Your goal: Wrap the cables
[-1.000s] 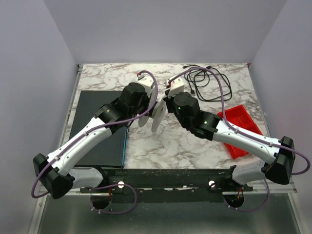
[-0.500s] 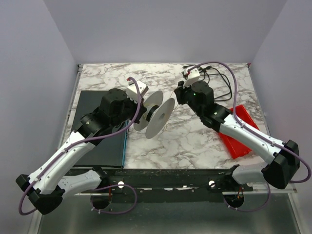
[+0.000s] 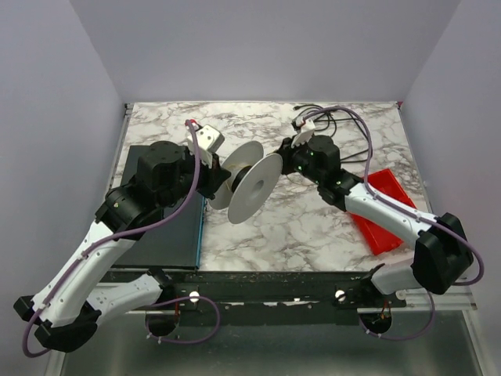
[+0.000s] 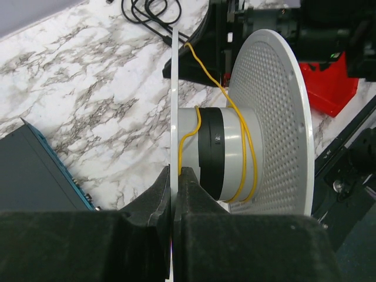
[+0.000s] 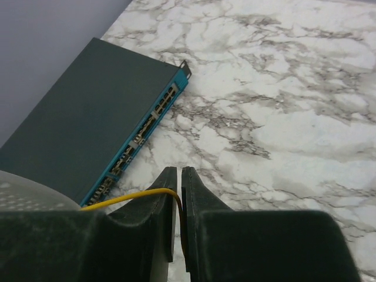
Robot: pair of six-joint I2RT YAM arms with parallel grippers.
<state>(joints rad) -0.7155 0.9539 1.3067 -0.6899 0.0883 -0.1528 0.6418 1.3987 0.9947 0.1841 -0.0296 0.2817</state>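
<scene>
Bench [image 3: 297, 227]: white marble-pattern top.

Left gripper [image 4: 174, 173]: jaws pinched flat on the rim of one flange of the white plastic spool [image 3: 250, 184]. The spool is held clear of the bench, over its middle, with its axle roughly level. The gripped flange is a thin plain disc and the other flange is perforated with fine holes. The hub is pale grey with a black band around it.

A thin yellow cord [image 4: 249, 153] makes a few loose turns around the hub. From there it runs over the edge of the perforated flange towards the right arm.

Right gripper [image 5: 178, 173]: jaws drawn to a narrow slit just beyond the spool, on its far-right side. The yellow cord enters that slit and is pinched there.

Loose tangle of thin black cables [image 4: 148, 12]: lies flat on the bench near the far right corner, beyond the right wrist, with nothing gripping it.

Flat dark slate-blue box [image 5: 88, 117]: lies along the left edge. Its teal front face carries a row of ports, and any lettering there is too blurred to read.

Red plastic tray [image 4: 329, 88]: sits at the right edge, partly under the right arm.
</scene>
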